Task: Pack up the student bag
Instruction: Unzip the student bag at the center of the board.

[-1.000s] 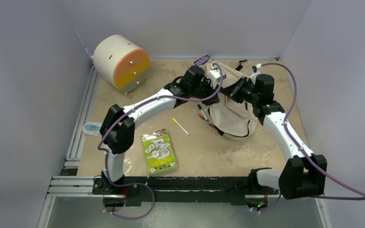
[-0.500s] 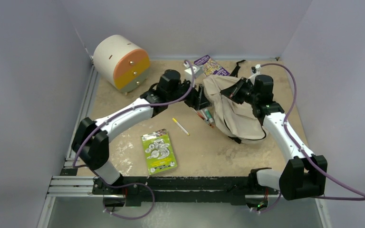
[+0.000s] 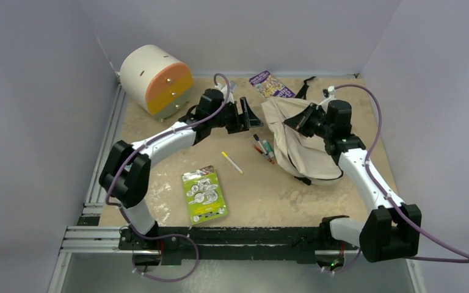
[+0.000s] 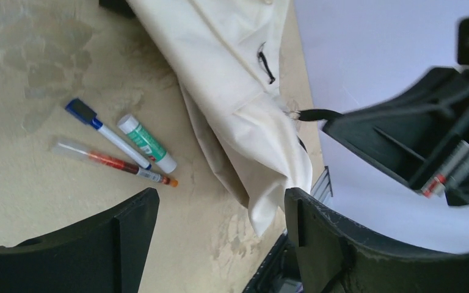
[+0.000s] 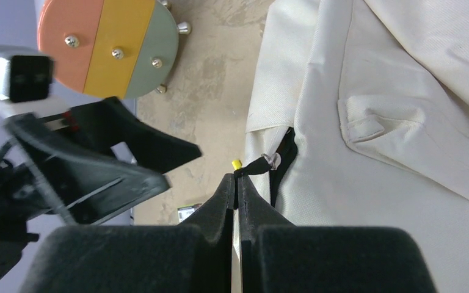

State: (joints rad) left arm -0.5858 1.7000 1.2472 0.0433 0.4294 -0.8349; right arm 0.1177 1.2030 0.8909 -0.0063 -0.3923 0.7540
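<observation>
Big cream fabric backpack w/ black zips & straps (image 3: 302, 149) lies slumped on the sandy bench (image 3: 269, 201), far half, right of centre. Right tool (image 5: 236, 183) is clenched on the bag's black zipper pull (image 5: 258, 165); only a narrow dark slit shows beside the pull, so can't tell what's inside. Left tool (image 4: 220, 201) is spread wide w/ nothing between its fingers, above the bench just left of the bag. Loose on the bench by the bag's left edge: blue-capped white marker (image 4: 107, 130), green-and-white tube (image 4: 146, 143), clear red pen (image 4: 113, 160), all side by side. Yellow pen (image 3: 232, 162) lies nearer, apart from those. Green blister pack (image 3: 204, 195) sits near-centre. Purple booklet (image 3: 270, 84) is at the far edge. Cream cylindrical drawer unit (image 3: 156, 78), far left: orange, yellow & grey-green drawers all closed.
</observation>
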